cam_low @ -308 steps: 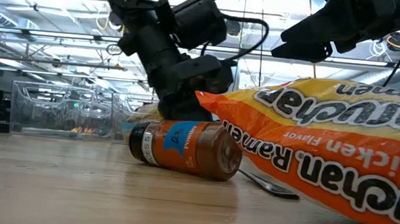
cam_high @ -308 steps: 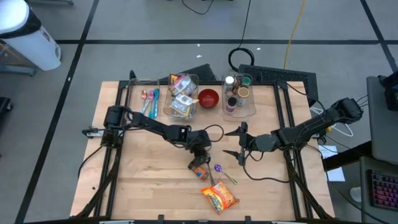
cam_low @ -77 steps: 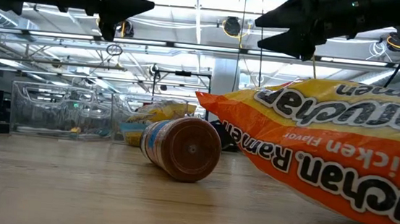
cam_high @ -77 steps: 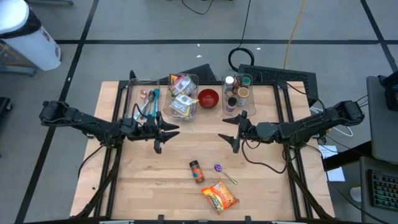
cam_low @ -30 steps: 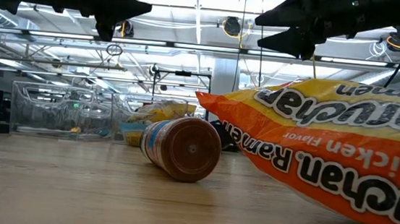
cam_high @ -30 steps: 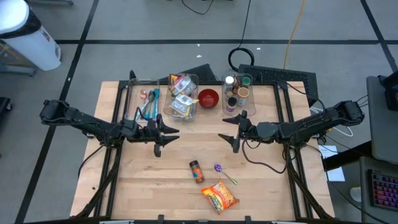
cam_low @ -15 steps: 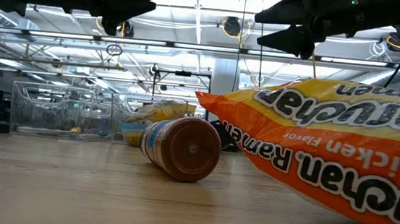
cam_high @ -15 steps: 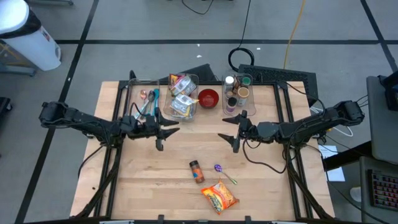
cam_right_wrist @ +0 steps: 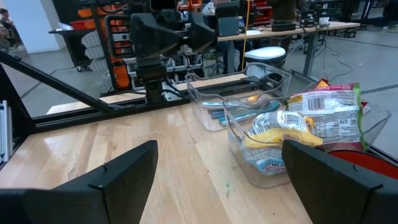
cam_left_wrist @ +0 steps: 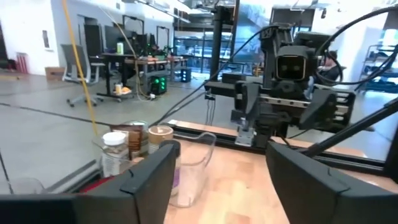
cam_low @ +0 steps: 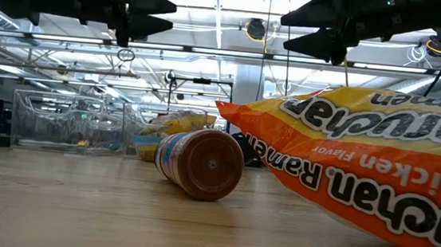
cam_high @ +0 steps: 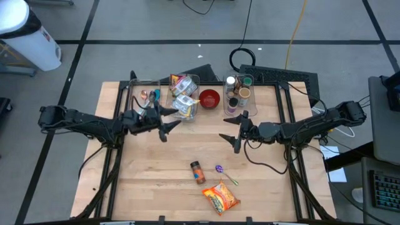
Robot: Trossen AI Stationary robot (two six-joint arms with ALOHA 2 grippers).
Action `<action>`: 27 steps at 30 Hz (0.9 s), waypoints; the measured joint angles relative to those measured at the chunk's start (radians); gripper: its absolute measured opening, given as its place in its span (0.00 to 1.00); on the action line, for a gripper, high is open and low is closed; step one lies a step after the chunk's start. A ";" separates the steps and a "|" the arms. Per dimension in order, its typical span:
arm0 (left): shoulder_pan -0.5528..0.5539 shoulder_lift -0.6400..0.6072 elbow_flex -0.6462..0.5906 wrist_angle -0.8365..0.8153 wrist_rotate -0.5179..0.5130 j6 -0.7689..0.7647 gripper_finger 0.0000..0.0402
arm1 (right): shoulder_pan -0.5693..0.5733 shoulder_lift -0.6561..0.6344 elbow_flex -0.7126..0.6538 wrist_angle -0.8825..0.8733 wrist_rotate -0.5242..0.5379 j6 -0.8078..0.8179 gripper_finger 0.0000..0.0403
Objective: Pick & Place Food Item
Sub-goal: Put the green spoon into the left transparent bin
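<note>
The table carries everything, and the ramen bag is taken here as landmark. This bag lies flat near the front edge. The snack bin stands well behind it, at the back of the table. The spice jar lies on its side just beside the bag. The left end effector is raised near the bin, fingers apart, empty. The right end effector hangs behind the bag, fingers apart too, empty. No item is grasped yet; the step seems to be choosing. Next, one arm must be lowered over the bag or jar.
</note>
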 joint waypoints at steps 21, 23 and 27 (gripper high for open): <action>-0.091 0.000 0.000 -0.005 0.158 -0.028 0.68 | 0.000 0.000 0.000 0.000 0.001 0.001 0.83; -0.118 0.000 0.000 -0.012 0.162 -0.038 0.69 | 0.000 0.000 0.000 0.000 0.001 0.001 0.83; -0.184 0.000 0.000 -0.052 0.162 -0.078 0.68 | 0.000 0.000 0.000 -0.001 0.001 0.001 0.83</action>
